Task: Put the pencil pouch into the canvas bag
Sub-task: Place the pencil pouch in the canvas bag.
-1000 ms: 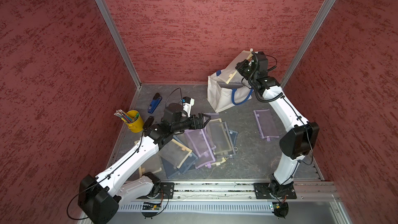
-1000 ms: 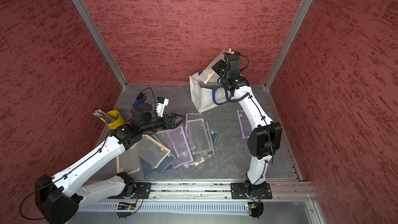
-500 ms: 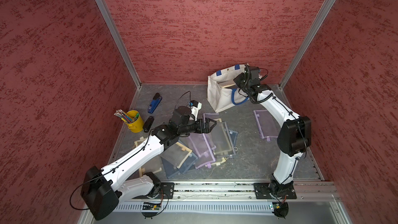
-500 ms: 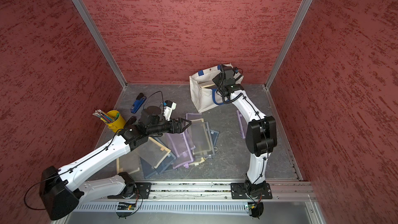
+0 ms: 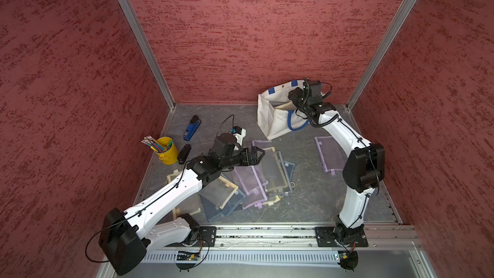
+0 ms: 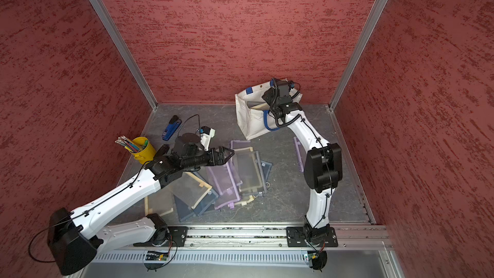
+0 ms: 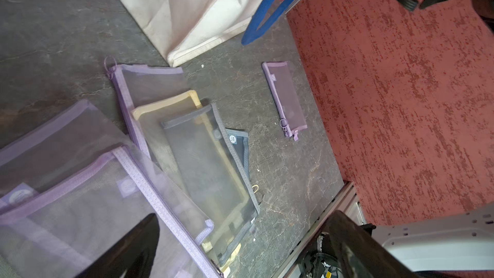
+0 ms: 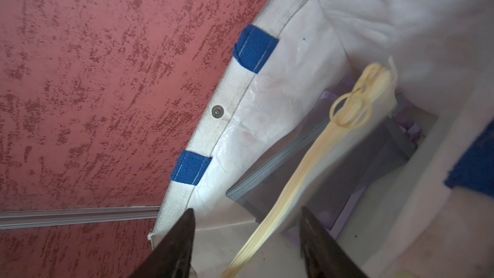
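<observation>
Over the open canvas bag [image 5: 270,119], right gripper [image 8: 246,209] has jaws spread, pinching nothing. The yellow pencil pouch [image 8: 334,140] stands on edge inside the bag, loose between the fingers, against a grey pouch [image 8: 267,183]. Across the table, left gripper [image 5: 258,153] hangs wide open above the pile of mesh pouches [image 5: 251,180].

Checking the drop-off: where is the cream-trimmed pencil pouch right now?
In the right wrist view, the cream-trimmed pencil pouch stands on edge inside the canvas bag at the back right, beside a grey pouch, just ahead of the open right gripper.
</observation>
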Controlling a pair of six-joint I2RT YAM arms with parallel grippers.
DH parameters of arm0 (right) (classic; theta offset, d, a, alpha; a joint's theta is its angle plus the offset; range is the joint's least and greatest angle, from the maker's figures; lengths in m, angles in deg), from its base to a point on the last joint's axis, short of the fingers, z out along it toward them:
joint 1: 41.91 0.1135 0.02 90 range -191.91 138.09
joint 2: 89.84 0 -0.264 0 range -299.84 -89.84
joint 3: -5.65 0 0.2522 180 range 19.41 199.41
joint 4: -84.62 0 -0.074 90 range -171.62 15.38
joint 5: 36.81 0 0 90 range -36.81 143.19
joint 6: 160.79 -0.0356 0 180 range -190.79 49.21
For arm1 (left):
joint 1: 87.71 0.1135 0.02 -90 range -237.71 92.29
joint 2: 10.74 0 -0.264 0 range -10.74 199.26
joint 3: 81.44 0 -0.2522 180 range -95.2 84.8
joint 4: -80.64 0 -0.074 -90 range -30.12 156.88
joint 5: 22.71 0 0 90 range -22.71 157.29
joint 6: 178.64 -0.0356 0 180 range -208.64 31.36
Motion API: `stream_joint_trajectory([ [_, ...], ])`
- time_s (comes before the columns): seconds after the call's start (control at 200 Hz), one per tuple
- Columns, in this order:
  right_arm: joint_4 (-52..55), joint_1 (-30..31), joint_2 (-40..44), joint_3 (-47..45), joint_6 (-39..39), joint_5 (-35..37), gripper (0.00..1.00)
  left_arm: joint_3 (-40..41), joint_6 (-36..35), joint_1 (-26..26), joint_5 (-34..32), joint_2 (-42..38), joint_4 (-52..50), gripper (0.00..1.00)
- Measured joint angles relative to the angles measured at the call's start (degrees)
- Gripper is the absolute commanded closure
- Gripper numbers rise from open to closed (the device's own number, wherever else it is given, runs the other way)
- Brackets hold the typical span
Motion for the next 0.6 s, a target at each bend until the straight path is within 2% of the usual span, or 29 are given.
stream_joint_trajectory([
  [0.1,1.5,0.0,0.3,0.7,2.5,-0.8,0.21,0.9,2.0,0.8,0.0,-0.5,-0.2,0.00],
  [0.321,7.1,0.5,4.8,0.9,12.2,-4.5,0.20,5.4,5.6,2.9,1.3,-4.1,-2.6,0.00],
  [0.436,9.3,1.8,11.3,-2.0,17.2,-8.9,0.17,8.2,6.5,4.3,2.7,-7.1,-4.8,0.00],
  [0.491,9.7,3.0,15.2,-4.9,19.2,-11.4,0.13,9.5,6.7,5.4,4.1,-8.5,-5.7,0.00],
  [0.601,11.1,6.2,23.5,-12.5,22.9,-16.3,0.12,12.3,6.9,8.0,6.5,-11.2,-8.0,0.00],
])
